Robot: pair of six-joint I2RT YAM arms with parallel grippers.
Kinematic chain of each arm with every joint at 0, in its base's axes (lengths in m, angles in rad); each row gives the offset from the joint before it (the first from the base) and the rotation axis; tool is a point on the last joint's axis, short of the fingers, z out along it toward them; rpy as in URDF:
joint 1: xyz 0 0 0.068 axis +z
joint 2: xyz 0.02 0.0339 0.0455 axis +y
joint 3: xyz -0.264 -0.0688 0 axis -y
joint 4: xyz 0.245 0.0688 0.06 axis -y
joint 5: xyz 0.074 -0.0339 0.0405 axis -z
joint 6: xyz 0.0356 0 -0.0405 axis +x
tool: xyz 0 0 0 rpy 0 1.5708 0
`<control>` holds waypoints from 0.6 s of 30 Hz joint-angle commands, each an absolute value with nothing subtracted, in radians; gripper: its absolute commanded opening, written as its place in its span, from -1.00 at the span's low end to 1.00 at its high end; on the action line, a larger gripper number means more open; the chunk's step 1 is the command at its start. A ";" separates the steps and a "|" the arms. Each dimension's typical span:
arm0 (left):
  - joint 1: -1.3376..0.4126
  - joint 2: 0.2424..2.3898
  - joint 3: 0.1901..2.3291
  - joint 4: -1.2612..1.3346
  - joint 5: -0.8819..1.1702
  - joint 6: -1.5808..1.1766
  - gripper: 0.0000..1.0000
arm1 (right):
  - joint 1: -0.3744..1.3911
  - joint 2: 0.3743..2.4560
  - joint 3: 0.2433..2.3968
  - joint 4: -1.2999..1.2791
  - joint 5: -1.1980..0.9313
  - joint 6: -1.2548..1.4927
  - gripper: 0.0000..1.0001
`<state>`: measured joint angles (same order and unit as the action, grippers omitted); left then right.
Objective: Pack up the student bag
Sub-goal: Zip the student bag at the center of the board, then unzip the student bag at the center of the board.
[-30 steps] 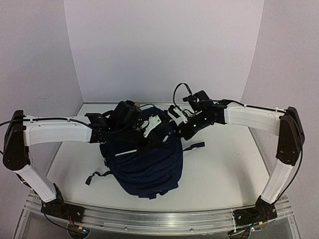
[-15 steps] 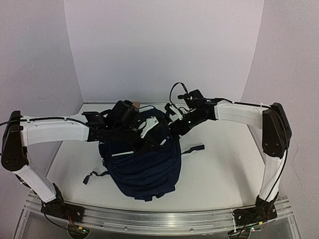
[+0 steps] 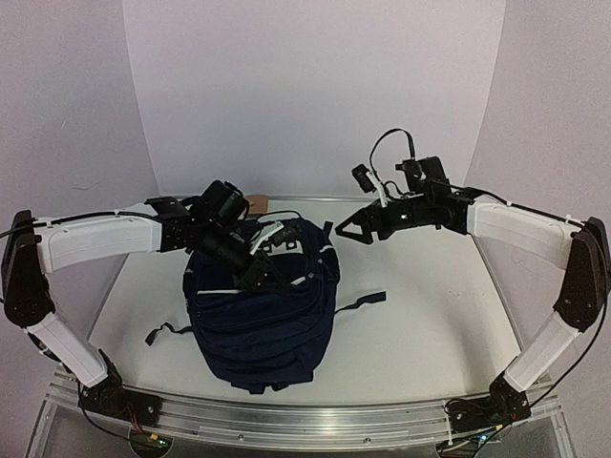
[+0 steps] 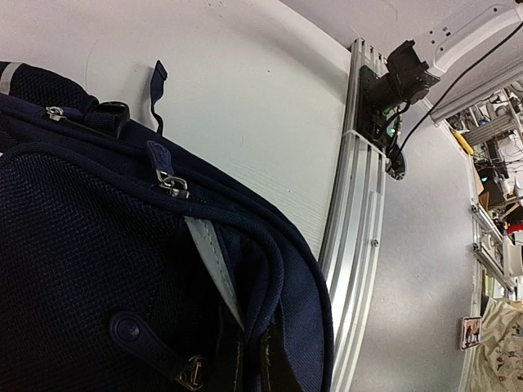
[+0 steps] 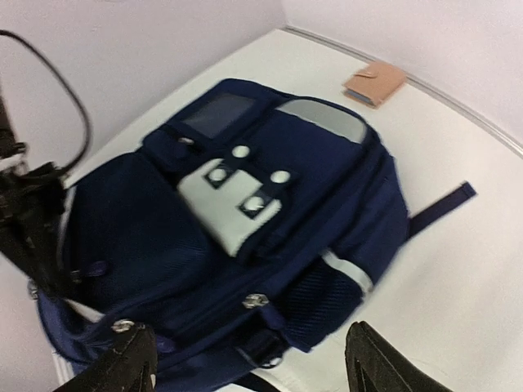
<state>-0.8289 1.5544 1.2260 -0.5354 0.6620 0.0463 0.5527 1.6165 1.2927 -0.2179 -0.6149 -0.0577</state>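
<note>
Two tools share this step: the left tool, pinching the upper edge of the student bag at the middle of the counter, should hold the mouth apart while the spread right tool fetches the tan wallet behind it.

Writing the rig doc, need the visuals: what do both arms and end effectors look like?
Both match: the left arm and right arm have white shell links with black joint housings and black bases. The left end effector and right end effector are black; the right's fingers taper. A thin black cable loops over the right wrist.
</note>
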 commanded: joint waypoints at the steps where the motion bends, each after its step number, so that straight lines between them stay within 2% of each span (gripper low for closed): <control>1: -0.808 1.549 1.304 -0.624 0.777 0.009 -1.00 | 0.597 1.612 1.252 -0.186 -0.887 -0.009 0.53; 6: -0.802 1.565 1.325 -0.653 0.801 -0.011 -1.00 | 0.662 1.672 1.269 -0.187 -0.979 -0.025 0.53; 15: -0.799 1.576 1.342 -0.644 0.812 -0.030 -1.00 | 0.679 1.797 1.293 -0.190 -1.096 -0.080 0.33; 18: -0.799 1.585 1.351 -0.650 0.815 -0.031 -1.00 | 0.681 1.815 1.291 -0.191 -1.089 -0.101 0.32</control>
<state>-0.8015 1.5921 1.2802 -0.6273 0.7417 0.0164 0.6811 1.7963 1.2602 -0.2028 -1.0376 -0.0576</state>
